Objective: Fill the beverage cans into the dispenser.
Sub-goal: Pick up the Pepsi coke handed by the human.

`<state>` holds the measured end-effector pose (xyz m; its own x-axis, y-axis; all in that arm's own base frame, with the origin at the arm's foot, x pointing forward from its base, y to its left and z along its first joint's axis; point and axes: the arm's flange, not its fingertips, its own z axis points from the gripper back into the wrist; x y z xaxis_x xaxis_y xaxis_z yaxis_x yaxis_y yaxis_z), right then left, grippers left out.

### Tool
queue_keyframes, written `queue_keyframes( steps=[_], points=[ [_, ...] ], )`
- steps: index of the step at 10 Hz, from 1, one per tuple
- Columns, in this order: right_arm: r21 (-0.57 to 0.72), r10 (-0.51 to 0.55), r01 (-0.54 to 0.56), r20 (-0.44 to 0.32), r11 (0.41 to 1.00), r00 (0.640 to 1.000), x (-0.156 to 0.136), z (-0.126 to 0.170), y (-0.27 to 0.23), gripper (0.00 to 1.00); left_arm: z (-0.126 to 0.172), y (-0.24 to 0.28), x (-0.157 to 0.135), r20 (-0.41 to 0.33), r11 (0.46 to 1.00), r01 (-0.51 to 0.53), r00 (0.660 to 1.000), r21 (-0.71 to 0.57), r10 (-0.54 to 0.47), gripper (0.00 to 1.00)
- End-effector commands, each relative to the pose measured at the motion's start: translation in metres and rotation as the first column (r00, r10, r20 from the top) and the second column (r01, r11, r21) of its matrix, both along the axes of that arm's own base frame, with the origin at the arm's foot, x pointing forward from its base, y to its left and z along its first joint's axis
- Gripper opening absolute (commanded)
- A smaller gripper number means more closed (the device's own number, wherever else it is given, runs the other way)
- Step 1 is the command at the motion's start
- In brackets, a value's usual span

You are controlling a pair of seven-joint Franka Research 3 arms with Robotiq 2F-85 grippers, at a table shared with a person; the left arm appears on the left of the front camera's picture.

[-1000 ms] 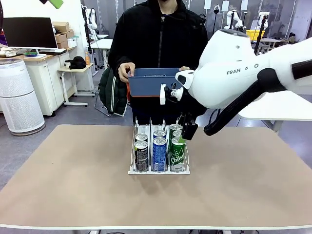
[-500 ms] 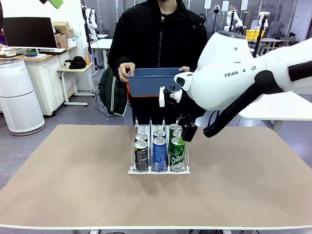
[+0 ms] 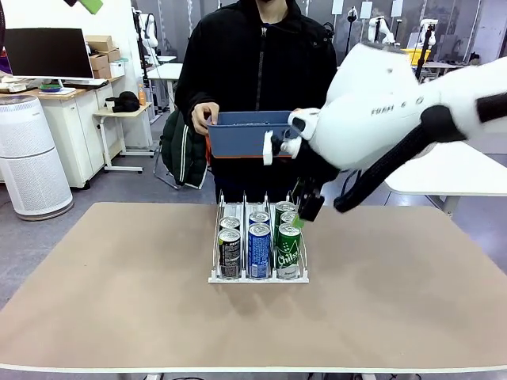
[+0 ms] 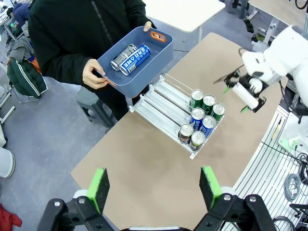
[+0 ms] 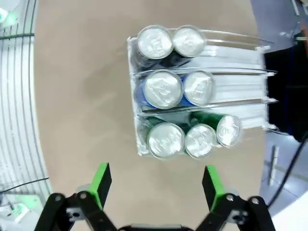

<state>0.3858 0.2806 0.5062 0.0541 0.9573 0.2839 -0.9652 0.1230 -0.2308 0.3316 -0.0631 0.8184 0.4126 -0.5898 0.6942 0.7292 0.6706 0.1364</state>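
Seven cans stand in your dispenser mid-frame, two more in the blue bin above; left gripper and right gripper gape, empty.

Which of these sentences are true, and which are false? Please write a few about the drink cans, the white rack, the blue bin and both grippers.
1. The white wire dispenser holds seven slim aluminium cans. True.
2. The right gripper is shut on one of the green cans. False: it is open and empty, above the dispenser.
3. The blue plastic bin held by the person is empty. False: a black can and a blue can lie in it.
4. The lane of green cans holds three. True.
5. The left gripper is open. True.
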Motion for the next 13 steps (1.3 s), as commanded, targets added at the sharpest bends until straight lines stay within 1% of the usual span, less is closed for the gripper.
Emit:
queue_keyframes(
  steps=[1,2,3,4,6,7,8,9,10,11,12,13],
  points=[
    [0.109,-0.082,0.093,-0.099,0.990,0.992,0.010,0.056,-0.032,1.00,-0.001,0.000,0.000,-0.004,1.000,-0.003,1.000,-0.002,0.003,1.00],
    [0.132,-0.124,0.138,-0.112,0.981,0.986,0.021,0.087,-0.043,1.00,-0.001,0.000,0.000,-0.004,1.000,-0.003,1.000,-0.002,0.003,1.00],
    [0.119,-0.153,0.162,-0.080,0.980,0.985,0.030,0.130,-0.060,1.00,-0.001,0.000,0.000,-0.004,1.000,-0.003,1.000,-0.002,0.003,1.00],
    [0.177,-0.190,0.198,-0.062,0.964,0.980,0.035,0.166,-0.073,1.00,-0.001,0.000,0.000,-0.004,1.000,-0.003,1.000,-0.002,0.003,1.00],
    [0.280,-0.258,0.257,-0.034,0.925,0.966,0.050,0.223,-0.102,1.00,-0.001,0.000,0.000,-0.004,1.000,-0.003,1.000,-0.002,0.003,1.00],
    [0.302,-0.326,0.308,0.008,0.902,0.945,0.050,0.250,-0.115,1.00,-0.001,0.000,0.000,-0.004,1.000,-0.003,1.000,-0.002,0.003,1.00],
    [0.322,-0.350,0.328,0.012,0.888,0.937,0.052,0.269,-0.124,1.00,-0.001,0.000,0.000,-0.004,1.000,-0.003,1.000,-0.002,0.003,1.00],
    [0.351,-0.331,0.315,-0.015,0.882,0.944,0.053,0.287,-0.133,1.00,-0.001,0.000,0.000,-0.004,1.000,-0.003,1.000,-0.002,0.003,1.00],
    [0.377,-0.347,0.330,-0.023,0.865,0.937,0.054,0.300,-0.143,1.00,-0.001,0.000,0.000,-0.004,1.000,-0.003,1.000,-0.002,0.003,1.00],
    [0.400,-0.391,0.365,-0.020,0.841,0.920,0.054,0.310,-0.152,1.00,-0.001,0.000,0.000,-0.004,1.000,-0.003,1.000,-0.002,0.003,1.00],
    [0.410,-0.414,0.394,-0.044,0.822,0.909,0.051,0.316,-0.161,1.00,-0.001,0.000,0.000,-0.004,1.000,-0.003,1.000,-0.002,0.003,1.00],
    [0.397,-0.433,0.416,-0.051,0.818,0.900,0.048,0.318,-0.164,1.00,-0.001,0.000,0.000,-0.004,1.000,-0.003,1.000,-0.002,0.003,1.00]
  ],
)
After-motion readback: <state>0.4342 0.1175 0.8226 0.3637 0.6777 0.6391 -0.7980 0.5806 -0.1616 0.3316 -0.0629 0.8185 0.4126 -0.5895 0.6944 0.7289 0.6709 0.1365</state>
